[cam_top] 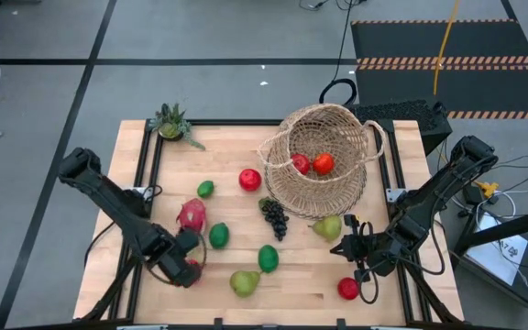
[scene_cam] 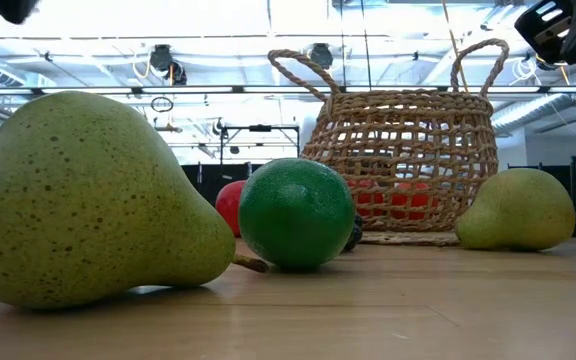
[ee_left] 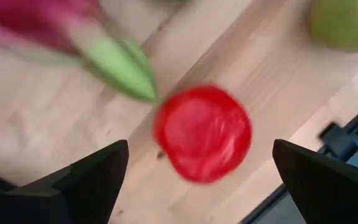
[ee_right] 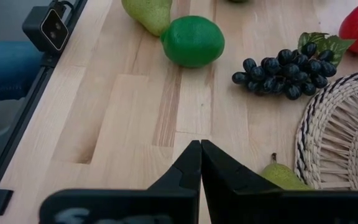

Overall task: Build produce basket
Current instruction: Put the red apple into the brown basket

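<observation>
Tan open-weave wicker basket [cam_top: 324, 158] with a dark-striped base on a pale wood tabletop [cam_top: 282, 284]; around the basket, red apples [cam_top: 249, 179], green limes [cam_top: 268, 258], speckled yellow-green pears [cam_top: 243, 282], dark purple grapes [cam_top: 274, 217] and a pink, green-tipped dragon fruit [cam_top: 191, 215].

Grey tiled floor [cam_top: 200, 37] with dark seams, hazard-striped black mat [cam_top: 447, 55], bright ceiling lights [scene_cam: 118, 20]

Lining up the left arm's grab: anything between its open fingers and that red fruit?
Nothing. In the left wrist view only bare wood separates the open left gripper from the red fruit; the dragon fruit lies beyond it.
</observation>
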`<action>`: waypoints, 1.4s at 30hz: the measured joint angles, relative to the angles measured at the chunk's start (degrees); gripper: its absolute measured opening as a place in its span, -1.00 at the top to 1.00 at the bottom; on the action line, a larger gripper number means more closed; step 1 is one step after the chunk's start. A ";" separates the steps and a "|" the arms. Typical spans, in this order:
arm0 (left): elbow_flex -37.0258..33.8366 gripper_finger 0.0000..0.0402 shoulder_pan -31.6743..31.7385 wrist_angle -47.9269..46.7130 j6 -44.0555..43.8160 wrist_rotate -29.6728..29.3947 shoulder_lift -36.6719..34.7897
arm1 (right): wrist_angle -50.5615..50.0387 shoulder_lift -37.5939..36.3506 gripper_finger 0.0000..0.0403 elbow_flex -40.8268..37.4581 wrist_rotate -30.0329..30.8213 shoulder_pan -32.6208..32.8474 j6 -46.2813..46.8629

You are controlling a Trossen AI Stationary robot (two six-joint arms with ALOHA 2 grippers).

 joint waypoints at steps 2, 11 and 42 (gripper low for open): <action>0.00 -0.99 -3.05 0.13 -0.25 0.03 -0.01 | 0.00 0.01 0.98 0.00 -0.01 0.01 -0.13; -0.26 -0.99 -16.44 -1.01 -15.72 -4.35 0.12 | 0.87 0.01 0.98 0.00 0.01 0.00 -0.14; -1.07 -0.99 -13.71 6.51 -5.71 -18.63 17.52 | 4.26 0.01 0.98 0.00 0.51 -0.06 -3.84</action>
